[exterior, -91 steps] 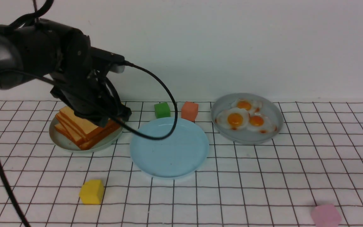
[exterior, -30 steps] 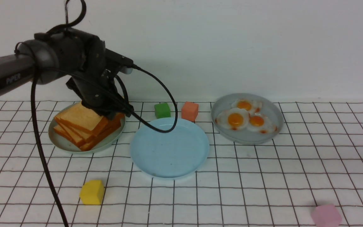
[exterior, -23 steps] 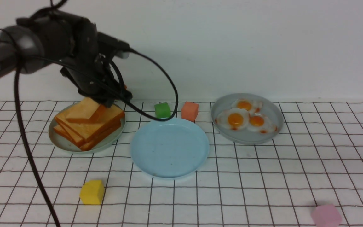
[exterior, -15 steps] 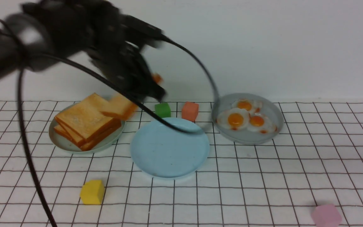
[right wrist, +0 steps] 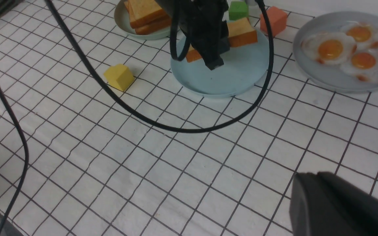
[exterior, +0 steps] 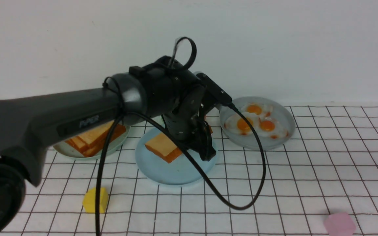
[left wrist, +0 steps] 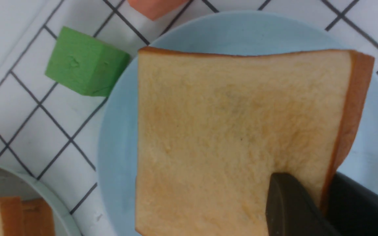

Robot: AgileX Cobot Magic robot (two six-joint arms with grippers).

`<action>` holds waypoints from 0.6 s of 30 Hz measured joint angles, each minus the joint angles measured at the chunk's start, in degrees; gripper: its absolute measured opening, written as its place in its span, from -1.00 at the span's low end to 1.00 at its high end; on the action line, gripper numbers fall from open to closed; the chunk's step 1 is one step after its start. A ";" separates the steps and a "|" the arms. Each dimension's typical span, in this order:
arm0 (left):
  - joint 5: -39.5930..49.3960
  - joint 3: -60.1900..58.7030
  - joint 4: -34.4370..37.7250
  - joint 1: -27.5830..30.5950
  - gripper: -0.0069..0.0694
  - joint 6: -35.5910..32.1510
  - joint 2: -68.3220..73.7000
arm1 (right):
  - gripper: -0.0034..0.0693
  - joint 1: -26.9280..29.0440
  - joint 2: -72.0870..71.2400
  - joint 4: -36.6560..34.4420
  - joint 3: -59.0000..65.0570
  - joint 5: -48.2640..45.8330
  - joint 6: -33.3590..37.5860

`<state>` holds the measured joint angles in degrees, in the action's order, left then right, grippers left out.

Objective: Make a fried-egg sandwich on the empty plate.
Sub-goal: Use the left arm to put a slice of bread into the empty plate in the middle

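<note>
My left gripper [exterior: 202, 147] is shut on one edge of a square golden toast slice [exterior: 162, 147] and holds it tilted, low over the empty light-blue plate [exterior: 176, 173]. In the left wrist view the toast slice [left wrist: 228, 137] covers most of the plate [left wrist: 120, 147], and the gripper [left wrist: 323, 193] pinches its crust edge between two dark fingers. Whether the slice touches the plate I cannot tell. Three fried eggs [exterior: 245, 124] lie on a grey-green plate [exterior: 258, 144] to the right. My right gripper [right wrist: 307, 177] hangs shut over the bare grid cloth and holds nothing.
A pile of toast [exterior: 90, 141] sits on a grey-green plate [exterior: 77, 154] at the left. A green cube [right wrist: 238, 9] and an orange-red cube [right wrist: 276, 19] stand behind the blue plate. A yellow cube [exterior: 95, 200], a pink cube [exterior: 339, 224] and a looping black cable [exterior: 241, 196] occupy the front.
My left arm lifted one toast slice off the pile and carried it right, down over the blue plate. The dark sliver at the front view's right edge is gone.
</note>
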<state>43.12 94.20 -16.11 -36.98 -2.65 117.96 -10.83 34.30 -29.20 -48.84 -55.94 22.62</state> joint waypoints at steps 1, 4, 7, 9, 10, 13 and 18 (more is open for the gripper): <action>0.00 0.00 -0.15 0.00 -0.50 0.00 0.34 | -0.79 0.00 -0.01 0.00 0.00 -0.05 0.00; 0.06 0.00 -0.64 0.00 -0.50 -0.05 0.98 | -0.79 0.00 -0.01 0.00 0.00 -0.05 0.00; 0.17 0.00 -1.07 0.00 -0.33 -0.05 1.45 | -0.78 0.00 -0.01 0.00 0.00 -0.10 0.00; 0.59 0.00 -1.12 0.00 -0.21 0.00 1.60 | -0.78 0.00 -0.01 0.00 0.00 -0.23 0.00; 0.77 0.00 -1.18 0.00 -0.10 0.00 1.60 | -0.77 0.00 -0.01 0.00 0.00 -0.47 0.00; 1.48 0.00 -1.18 0.00 0.10 0.05 1.47 | -0.77 0.00 -0.01 0.00 0.00 -0.53 0.00; 3.68 0.00 -0.75 0.00 0.27 0.05 0.11 | -0.76 0.00 -0.01 0.00 0.00 -0.53 0.00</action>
<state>46.80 94.20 -16.86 -36.98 -2.59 118.07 -10.83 34.29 -29.20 -48.84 -56.47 22.62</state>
